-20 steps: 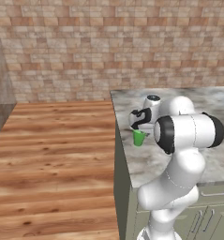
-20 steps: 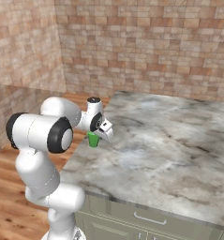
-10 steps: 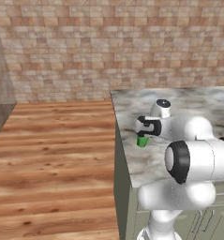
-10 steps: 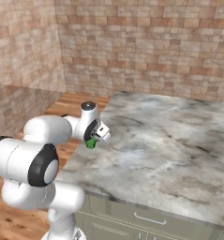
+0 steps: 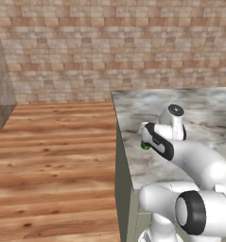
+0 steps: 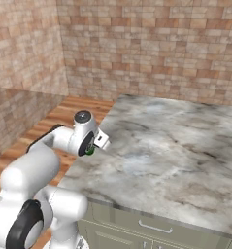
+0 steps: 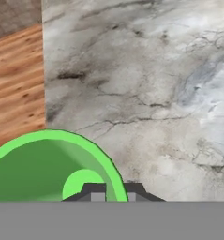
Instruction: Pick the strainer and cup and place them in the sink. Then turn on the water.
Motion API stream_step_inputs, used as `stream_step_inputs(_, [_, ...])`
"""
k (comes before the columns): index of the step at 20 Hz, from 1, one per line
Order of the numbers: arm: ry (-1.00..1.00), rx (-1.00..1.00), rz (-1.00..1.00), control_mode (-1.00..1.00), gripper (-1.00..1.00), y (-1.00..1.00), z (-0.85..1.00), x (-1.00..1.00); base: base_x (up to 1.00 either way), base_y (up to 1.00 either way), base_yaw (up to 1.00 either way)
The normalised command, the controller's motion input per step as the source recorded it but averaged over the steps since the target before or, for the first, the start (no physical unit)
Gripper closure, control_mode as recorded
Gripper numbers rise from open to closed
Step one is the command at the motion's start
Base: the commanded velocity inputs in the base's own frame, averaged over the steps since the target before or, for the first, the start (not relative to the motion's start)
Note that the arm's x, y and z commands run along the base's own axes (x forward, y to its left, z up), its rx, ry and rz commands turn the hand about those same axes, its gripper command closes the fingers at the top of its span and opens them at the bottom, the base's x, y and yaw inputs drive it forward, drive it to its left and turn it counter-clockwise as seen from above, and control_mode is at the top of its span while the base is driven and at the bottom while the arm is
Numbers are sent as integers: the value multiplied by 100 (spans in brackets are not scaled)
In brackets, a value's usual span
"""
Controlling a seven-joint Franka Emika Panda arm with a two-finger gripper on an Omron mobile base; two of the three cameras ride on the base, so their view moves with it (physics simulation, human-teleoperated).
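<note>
The bright green cup (image 7: 33, 168) hangs just above the marble counter (image 7: 146, 84), near its left edge. My gripper (image 7: 113, 190) is shut on the cup's rim, one fingertip inside it and one outside. From the left base view a sliver of the cup (image 5: 145, 146) peeks out beside the gripper (image 5: 146, 141). The right base view has the cup (image 6: 90, 151) tucked under the gripper (image 6: 91, 148). The strainer, the sink and the water faucet are out of view.
The grey marble counter (image 6: 166, 151) stretches right and back to a brick wall (image 6: 151, 48). Wooden floor (image 5: 53, 160) lies left of the counter's edge. Cabinet drawers (image 6: 146, 226) run under the counter front.
The arm has folded, its elbow swinging down and to the right. The hand has drifted slightly right and nearer over the counter, still holding the cup.
</note>
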Motion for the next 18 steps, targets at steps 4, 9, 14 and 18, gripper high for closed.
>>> stream_step_inputs(4, [0,0,8,-100,100,0,70,-27,0,0,0])
stream_step_inputs(9, [2,0,7,-100,100,0,76,-17,0,0,0])
stream_step_inputs(14, [9,-3,7,-100,100,0,70,-15,0,0,0])
stream_step_inputs(18, [9,-6,5,-100,100,4,35,-13,0,0,0])
